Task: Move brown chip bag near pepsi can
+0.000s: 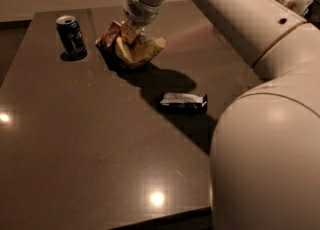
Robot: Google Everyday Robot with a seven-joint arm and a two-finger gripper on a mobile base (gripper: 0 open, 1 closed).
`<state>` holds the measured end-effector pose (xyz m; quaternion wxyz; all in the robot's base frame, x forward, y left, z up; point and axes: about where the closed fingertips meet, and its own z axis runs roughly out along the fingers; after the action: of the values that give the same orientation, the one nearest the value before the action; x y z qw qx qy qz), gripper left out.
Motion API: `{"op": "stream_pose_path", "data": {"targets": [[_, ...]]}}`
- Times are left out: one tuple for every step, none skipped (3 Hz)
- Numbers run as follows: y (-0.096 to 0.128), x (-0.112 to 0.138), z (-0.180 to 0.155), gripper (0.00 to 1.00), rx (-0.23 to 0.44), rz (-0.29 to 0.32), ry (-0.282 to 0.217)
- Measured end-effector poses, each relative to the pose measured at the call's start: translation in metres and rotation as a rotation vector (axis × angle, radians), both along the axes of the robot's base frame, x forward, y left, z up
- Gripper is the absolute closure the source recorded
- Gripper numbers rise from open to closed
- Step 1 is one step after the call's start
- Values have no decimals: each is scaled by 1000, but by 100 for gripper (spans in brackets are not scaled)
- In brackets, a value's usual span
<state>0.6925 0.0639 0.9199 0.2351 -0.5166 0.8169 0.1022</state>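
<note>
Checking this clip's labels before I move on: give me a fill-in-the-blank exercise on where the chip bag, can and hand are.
1. In the camera view, the hand, clamped on the brown chip bag, is to the ___ of the pepsi can.
2. The pepsi can stands ___ on the table.
3. Bag and can are ___ (touching/apart).
Missing words: right; upright; apart.

My white arm [235, 19] stretched in from right, wrist tipped downward; my cream two-finger gripper [129, 33] just left of centre, clamped on crinkly brown-and-yellow chip bag [142, 51].
</note>
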Motion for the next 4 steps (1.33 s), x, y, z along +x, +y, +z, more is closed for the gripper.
{"op": "stream_pose_path", "data": {"targets": [[21, 4, 2, 82, 3, 22, -3], [33, 7, 2, 58, -2, 24, -6], [36, 8, -1, 35, -6, 18, -12], [38, 8, -3, 12, -7, 21, -8]]}}
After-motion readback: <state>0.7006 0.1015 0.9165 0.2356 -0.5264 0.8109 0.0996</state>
